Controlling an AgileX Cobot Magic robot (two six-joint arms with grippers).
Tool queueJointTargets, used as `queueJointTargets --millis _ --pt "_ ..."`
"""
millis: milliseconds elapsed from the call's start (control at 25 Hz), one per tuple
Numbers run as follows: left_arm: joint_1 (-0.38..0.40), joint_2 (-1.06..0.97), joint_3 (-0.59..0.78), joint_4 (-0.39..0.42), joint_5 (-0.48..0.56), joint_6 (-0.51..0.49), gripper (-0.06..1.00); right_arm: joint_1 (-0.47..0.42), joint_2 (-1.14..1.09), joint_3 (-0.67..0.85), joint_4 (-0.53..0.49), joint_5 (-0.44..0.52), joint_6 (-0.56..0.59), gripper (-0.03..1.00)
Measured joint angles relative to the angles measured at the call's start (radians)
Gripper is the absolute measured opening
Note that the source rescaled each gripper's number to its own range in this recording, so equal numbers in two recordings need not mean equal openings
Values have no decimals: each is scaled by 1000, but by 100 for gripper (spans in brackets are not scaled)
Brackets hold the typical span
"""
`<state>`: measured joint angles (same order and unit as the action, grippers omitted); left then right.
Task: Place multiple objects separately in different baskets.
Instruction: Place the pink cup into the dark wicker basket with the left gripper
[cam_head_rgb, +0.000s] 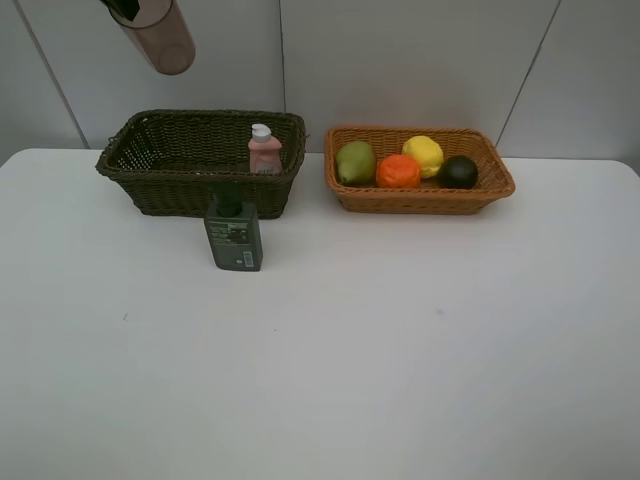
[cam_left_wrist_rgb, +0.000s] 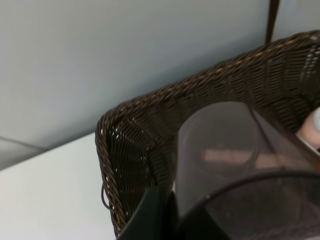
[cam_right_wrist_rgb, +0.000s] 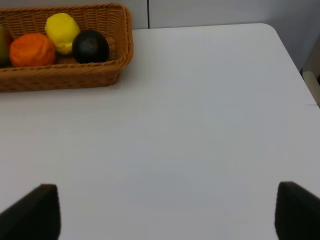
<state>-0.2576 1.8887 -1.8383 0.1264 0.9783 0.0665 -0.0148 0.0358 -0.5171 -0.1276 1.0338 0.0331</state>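
A: In the light orange-tan basket (cam_head_rgb: 419, 196) the pear (cam_head_rgb: 355, 162), orange (cam_head_rgb: 398, 171), lemon (cam_head_rgb: 424, 155) and dark green round fruit (cam_head_rgb: 458, 172) all lie together; the fruit looks finished.

B: And the dark basket (cam_head_rgb: 200, 163)?

A: The small pink bottle (cam_head_rgb: 265, 150) stands inside. The green pump bottle (cam_head_rgb: 234, 234) waits on the table (cam_head_rgb: 320, 370), just in front of it.

B: The grippers?

A: The left gripper (cam_left_wrist_rgb: 167, 212) is clamped on the pink cup (cam_head_rgb: 158, 35), aloft over that basket's far-left corner. The right gripper (cam_right_wrist_rgb: 165, 212) hangs over bare table, jaws wide apart, holding nothing.
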Motion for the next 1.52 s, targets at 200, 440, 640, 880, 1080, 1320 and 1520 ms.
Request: queueJointTargets --millis 200,440,640,880,1080,1320,1520 --pt "19 114 0 0 -3 -22 0 0 0 0 0 0 0 88" --pt "22 233 0 -4 -10 -31 0 0 0 0 0 0 0 88" --pt "30 300 0 -44 -52 -36 0 0 0 0 0 0 0 88" --pt "36 332 0 -65 -68 -37 0 0 0 0 0 0 0 88" --pt "38 342 0 -68 -65 -37 0 0 0 0 0 0 0 88" --pt "38 347 0 -90 -59 -37 0 0 0 0 0 0 0 88" --pt "38 347 0 -113 -64 -38 7 0 0 0 0 0 0 88"
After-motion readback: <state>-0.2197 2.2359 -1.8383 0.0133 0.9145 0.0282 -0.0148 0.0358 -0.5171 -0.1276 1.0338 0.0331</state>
